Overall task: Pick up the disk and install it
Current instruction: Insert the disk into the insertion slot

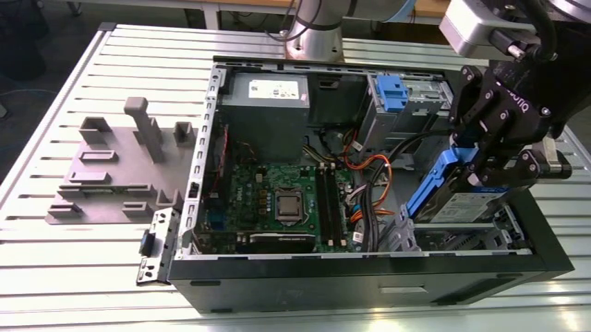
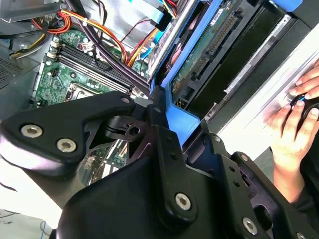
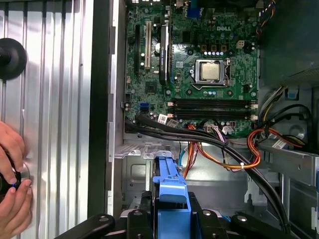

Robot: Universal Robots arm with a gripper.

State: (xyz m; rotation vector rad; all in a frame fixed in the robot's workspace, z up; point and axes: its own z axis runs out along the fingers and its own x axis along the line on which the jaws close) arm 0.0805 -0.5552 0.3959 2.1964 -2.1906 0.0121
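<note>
My gripper [image 1: 488, 164] is shut on the disk [image 1: 459, 205], a silver drive in a blue carrier frame. In the exterior view I hold it tilted, its lower end dipping into the drive bay [image 1: 466, 241] at the right front corner of the open computer case [image 1: 369, 280]. In the second wrist view the black fingers [image 2: 158, 110] clamp the blue frame of the disk [image 2: 183, 117], whose green circuit-board underside shows. The first wrist view has the disk [image 3: 167, 180] edge-on between the fingers, over the grey bay floor [image 3: 134, 184].
Inside the case lie the motherboard [image 1: 277, 200], a grey power supply [image 1: 268, 104], a blue latch piece [image 1: 392, 93] and orange and black cables [image 1: 369, 176] beside the bay. A grey fixture [image 1: 120, 173] stands on the slatted table. A person's hand [image 3: 12, 172] rests outside the case.
</note>
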